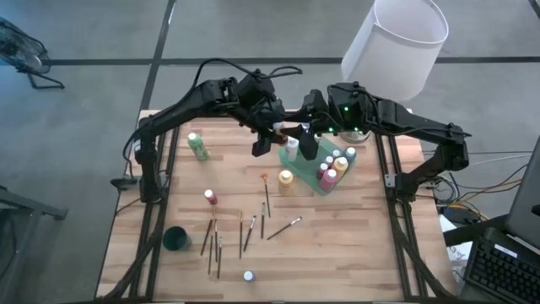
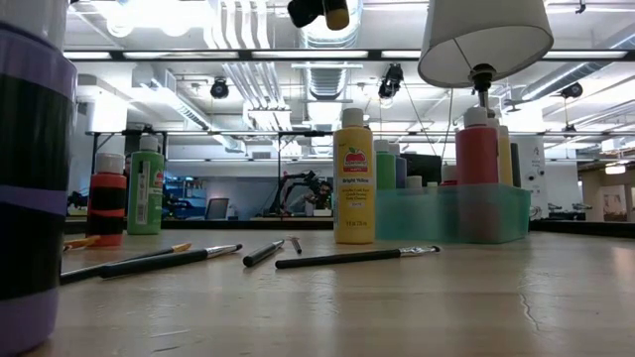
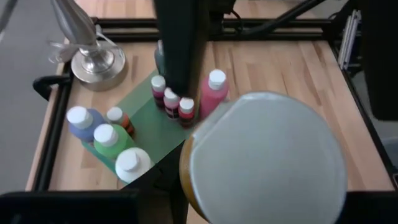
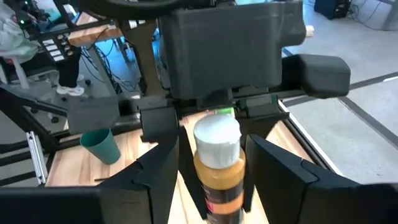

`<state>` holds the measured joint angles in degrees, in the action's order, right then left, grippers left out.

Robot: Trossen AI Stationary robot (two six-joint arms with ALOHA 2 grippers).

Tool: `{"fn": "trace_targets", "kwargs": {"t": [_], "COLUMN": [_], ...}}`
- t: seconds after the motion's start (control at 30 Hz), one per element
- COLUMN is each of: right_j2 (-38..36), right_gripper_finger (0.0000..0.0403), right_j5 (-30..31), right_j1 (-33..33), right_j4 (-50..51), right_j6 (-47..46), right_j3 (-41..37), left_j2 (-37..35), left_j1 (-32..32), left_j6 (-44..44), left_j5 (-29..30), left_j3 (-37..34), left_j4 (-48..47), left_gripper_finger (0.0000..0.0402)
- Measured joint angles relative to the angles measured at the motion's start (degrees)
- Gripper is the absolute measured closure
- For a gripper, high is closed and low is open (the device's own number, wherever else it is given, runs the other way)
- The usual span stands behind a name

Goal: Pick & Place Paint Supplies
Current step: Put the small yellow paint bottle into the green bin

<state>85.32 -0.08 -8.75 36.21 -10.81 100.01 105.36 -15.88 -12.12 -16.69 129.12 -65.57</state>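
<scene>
An ochre paint bottle (image 4: 217, 168) with a white cap hangs in the air above the translucent green tray (image 1: 325, 187), where both arms meet. My left gripper (image 1: 272, 135) is shut on it. In the left wrist view the bottle's cap (image 3: 267, 162) fills the foreground. My right gripper (image 4: 214, 149) is open, one finger on either side of the bottle with narrow gaps. Several capped bottles stand in the tray. A yellow bottle (image 1: 286, 179) stands just outside it. A green bottle (image 1: 197, 146) and a red one (image 1: 210, 197) stand upright on the table. Several brushes (image 1: 245, 232) lie flat. My left gripper has the ochre bottle somewhere on its body below the cap. The cap hides the fingers in the left wrist view, and the bottle hides them from the other side. The bottle stands upright, cap up, lifted clear above the tray.
A small dark green cup (image 1: 175, 239) stands near the front left. A lone capped bottle (image 1: 249, 275) is at the near edge. A lamp with a white shade (image 1: 395, 42) rises at the back right, its metal foot (image 3: 96, 59) beside the tray.
</scene>
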Motion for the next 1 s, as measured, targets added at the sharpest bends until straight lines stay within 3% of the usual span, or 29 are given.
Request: {"fn": "trace_targets", "kwargs": {"t": [0.47, 1.0], "right_j2": [0.17, 0.22], "right_gripper_finger": [0.0232, 0.0294], "right_j5": [0.14, 0.39], "right_j1": [-0.04, -0.04], "right_j4": [-0.36, 1.12], "right_j6": [0.17, 0.74], "right_j3": [0.02, 0.02], "left_j2": [0.15, 0.81], "left_j1": [0.09, 0.20], "left_j6": [-0.02, 1.73], "left_j5": [0.07, -0.26], "left_j3": [-0.04, -0.04], "left_j4": [5.45, 6.60], "left_gripper_finger": [0.0264, 0.0264]}}
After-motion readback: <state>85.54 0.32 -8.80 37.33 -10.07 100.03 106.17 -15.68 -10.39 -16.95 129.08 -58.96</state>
